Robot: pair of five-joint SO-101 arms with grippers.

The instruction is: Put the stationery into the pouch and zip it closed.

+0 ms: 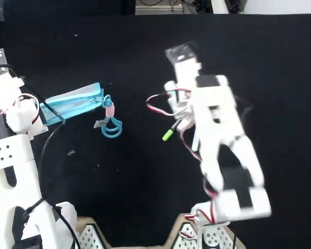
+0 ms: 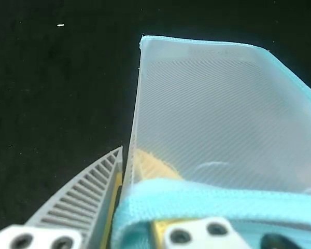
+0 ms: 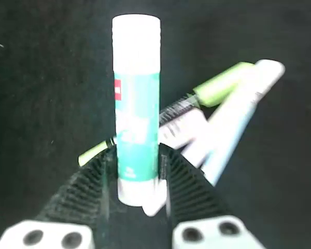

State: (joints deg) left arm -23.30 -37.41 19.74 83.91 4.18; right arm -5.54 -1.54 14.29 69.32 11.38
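Held the mesh pouch by its teal zip edge at the left of the black table, left gripper pinched nearly together on the fabric. Trailed a teal ring pull just past the pouch's end. Farther right, clasped a glue stick by its lower end, right gripper narrowed onto it. Hung over a green-capped pen and a white pen, lying close together on the table.

The black table bears a green pen near its middle (partly hidden). A blue loop lies toward the left edge.
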